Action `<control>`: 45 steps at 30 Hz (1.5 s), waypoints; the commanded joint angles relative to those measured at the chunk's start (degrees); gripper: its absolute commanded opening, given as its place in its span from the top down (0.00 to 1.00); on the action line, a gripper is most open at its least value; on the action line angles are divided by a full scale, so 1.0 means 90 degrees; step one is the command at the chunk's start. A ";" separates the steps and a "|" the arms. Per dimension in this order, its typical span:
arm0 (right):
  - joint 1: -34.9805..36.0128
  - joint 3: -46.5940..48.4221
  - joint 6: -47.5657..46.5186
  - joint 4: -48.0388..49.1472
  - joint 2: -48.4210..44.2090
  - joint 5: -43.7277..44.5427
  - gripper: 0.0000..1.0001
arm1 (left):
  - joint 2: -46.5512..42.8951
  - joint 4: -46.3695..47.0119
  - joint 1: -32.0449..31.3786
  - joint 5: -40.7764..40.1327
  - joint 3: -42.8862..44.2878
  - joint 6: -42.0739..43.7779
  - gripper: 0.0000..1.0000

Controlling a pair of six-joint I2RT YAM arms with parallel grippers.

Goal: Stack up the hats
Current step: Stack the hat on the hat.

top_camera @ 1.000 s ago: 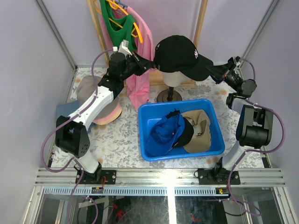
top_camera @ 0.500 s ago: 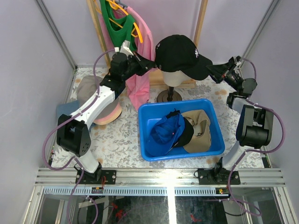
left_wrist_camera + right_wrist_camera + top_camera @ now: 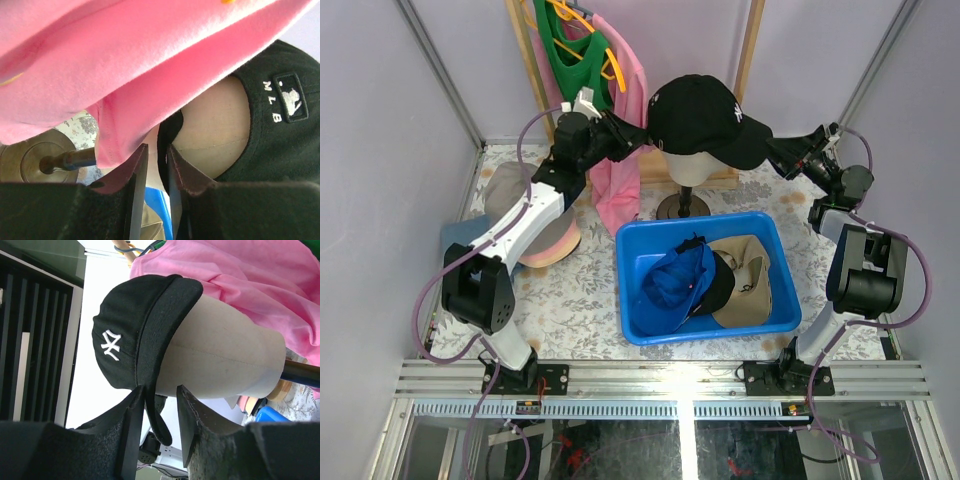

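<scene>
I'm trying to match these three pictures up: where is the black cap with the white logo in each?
Top external: black cap upper centre, on the mannequin head.
Left wrist: black cap at the right, its back with the MLB badge.
Right wrist: black cap left of centre, lying sideways, logo showing.
Shared landmark: the mannequin head under it, seen in all three.

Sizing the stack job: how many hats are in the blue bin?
3 visible in the blue bin: a blue cap on the left, a black hat in the middle, a khaki hat on the right. They overlap, so more may lie hidden underneath.
</scene>
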 commanded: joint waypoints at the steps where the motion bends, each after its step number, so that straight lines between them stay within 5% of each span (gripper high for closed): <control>1: -0.0038 -0.0020 -0.0295 -0.0038 -0.0322 -0.0085 0.61 | -0.0034 0.0220 0.0129 0.0077 0.0089 -0.0083 0.78; 12: 0.0023 0.0016 -0.0448 -0.0303 -0.0624 -0.0152 0.85 | 0.0172 0.0301 0.0246 0.0261 0.0371 -0.0256 0.78; 25: 0.0118 -0.0513 -0.1127 -0.1173 -0.1257 -0.0193 0.91 | 0.0184 0.0348 0.0251 0.0293 0.0409 -0.0287 0.78; 28: 0.0124 -0.0568 -0.1189 -0.1243 -0.1302 -0.0152 0.86 | 0.0108 0.0330 0.0262 0.0268 0.0369 -0.0277 0.77; 35: 0.0116 -0.0351 -0.1732 -0.1955 -0.1543 -0.0038 0.54 | -0.0091 0.0331 0.0341 0.0261 0.0295 -0.0266 0.67; 45: 0.0049 -0.0285 -0.3077 -0.3747 -0.2275 0.0178 0.49 | -0.0419 0.0283 0.0507 0.0242 0.0132 -0.0266 0.63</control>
